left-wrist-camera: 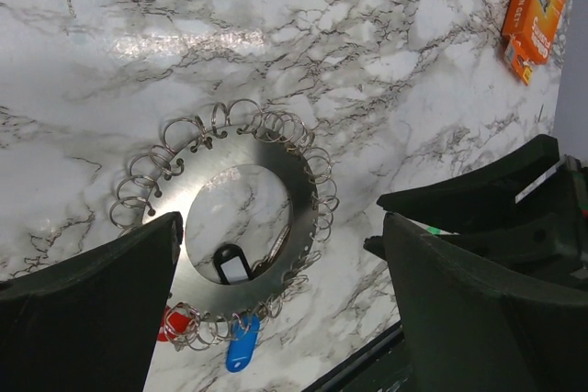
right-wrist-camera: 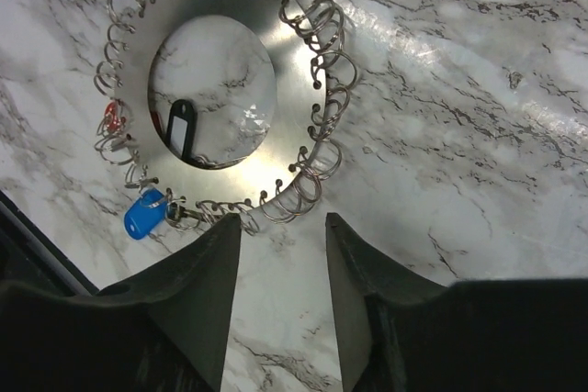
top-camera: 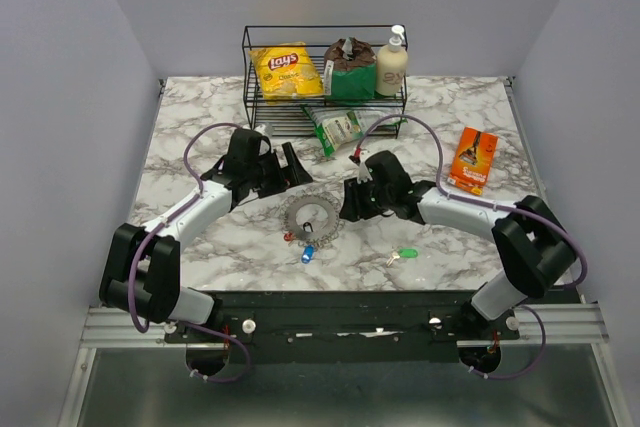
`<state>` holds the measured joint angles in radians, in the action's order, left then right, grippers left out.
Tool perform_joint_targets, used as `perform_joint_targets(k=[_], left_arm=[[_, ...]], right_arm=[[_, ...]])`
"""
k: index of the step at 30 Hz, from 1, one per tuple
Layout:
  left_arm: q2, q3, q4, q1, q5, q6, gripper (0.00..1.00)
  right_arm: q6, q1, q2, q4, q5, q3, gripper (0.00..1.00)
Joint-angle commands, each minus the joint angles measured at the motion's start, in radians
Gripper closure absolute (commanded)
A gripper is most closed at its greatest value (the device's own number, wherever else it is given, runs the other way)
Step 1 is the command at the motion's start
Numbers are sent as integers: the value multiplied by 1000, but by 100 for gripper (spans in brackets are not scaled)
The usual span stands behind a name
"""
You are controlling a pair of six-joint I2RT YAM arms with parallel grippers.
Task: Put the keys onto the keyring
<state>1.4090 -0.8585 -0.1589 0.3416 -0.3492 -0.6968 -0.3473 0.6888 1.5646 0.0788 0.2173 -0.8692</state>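
Observation:
The keyring (top-camera: 308,215) is a flat silvery disc with a wide hole and many small wire loops round its rim, lying mid-table. It also shows in the left wrist view (left-wrist-camera: 303,181) and the right wrist view (right-wrist-camera: 294,107). The blue key (top-camera: 308,254) (left-wrist-camera: 242,348) (right-wrist-camera: 144,215) and the red key (top-camera: 290,237) (left-wrist-camera: 175,323) (right-wrist-camera: 110,117) sit among the loops at its near rim. The green key (top-camera: 403,255) lies apart to the right. My left gripper (top-camera: 298,167) (left-wrist-camera: 280,309) is open above the ring's far-left side. My right gripper (top-camera: 347,209) (right-wrist-camera: 283,227) is half-shut and closing at its right rim.
A black-framed tag (left-wrist-camera: 230,265) (right-wrist-camera: 180,128) lies inside the ring's hole. A wire basket (top-camera: 250,67) at the back holds a chips bag, a dark packet and a lotion bottle. A green-white packet (top-camera: 336,129) lies before it. An orange box (top-camera: 473,159) (left-wrist-camera: 537,6) lies at the right.

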Motion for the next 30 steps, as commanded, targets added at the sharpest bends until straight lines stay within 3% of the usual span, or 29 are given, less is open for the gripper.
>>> perform_joint_targets(k=[1, 24, 30], left_arm=[[-16, -37, -7, -1, -10, 10, 1], [-21, -47, -48, -1, -5, 43, 1], [-28, -42, -48, -1, -11, 45, 1]], right_arm=[[13, -3, 41, -24, 25, -7, 52], [16, -26, 133, -51, 74, -22, 53], [10, -28, 170, -62, 90, -34, 58]])
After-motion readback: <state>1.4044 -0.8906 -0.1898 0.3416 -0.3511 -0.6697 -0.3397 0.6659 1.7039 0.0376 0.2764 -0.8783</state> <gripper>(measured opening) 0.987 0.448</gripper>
